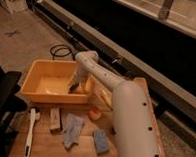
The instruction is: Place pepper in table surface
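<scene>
gripper (73, 87) down inside the yellow bin (40, 95), at the 3 o'clock side of its floor, close to the near wall. fingers spread apart, released, nothing clearly pinched between them. hangs off a white arm (99, 74) that reaches in from 5 o'clock, over the bin's 3 o'clock rim.

pepper: honestly can't pin it down. just a slim dark bit right at the gripper tip, low in the bin, and no telling whether that's pepper or finger.

bin parked at 10 o'clock on the table surface (47, 150), light wooden planks. below the bin, toward 6 o'clock: white brush (30, 131) at 7 o'clock, small wooden block (55, 119) just beside it, crumpled blue-grey cloth (72, 130) next, blue sponge (100, 141) at 5 o'clock, near the arm's fat base. small orange-red thing (94, 114) near the bin's 4 o'clock corner. pale yellow long vegetable (106, 97) at 3 o'clock of the bin, partly tucked behind the arm.

off the table: black cable coil (60, 51) on the floor at 12 o'clock, dark chair (2, 97) at 9 o'clock.
</scene>
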Available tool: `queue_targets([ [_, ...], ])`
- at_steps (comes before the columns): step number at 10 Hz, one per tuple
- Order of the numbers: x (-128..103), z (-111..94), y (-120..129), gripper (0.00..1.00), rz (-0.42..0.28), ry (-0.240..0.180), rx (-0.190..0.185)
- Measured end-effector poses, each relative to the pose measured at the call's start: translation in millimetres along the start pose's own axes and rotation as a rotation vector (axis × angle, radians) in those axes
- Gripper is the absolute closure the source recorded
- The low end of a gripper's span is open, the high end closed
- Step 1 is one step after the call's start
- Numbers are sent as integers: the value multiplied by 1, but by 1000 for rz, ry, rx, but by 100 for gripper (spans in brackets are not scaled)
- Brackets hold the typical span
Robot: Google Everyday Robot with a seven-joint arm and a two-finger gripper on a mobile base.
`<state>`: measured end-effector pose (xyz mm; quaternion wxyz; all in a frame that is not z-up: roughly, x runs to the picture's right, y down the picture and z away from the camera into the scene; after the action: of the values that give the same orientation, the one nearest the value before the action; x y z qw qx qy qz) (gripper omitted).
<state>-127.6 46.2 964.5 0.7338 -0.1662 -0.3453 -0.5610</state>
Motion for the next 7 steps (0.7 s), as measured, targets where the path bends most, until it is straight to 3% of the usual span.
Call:
queue_targets([
  [5, -2, -4, 3, 85, -1, -7, -8],
  [7, -6, -3, -3, 99, -16, -14, 5],
])
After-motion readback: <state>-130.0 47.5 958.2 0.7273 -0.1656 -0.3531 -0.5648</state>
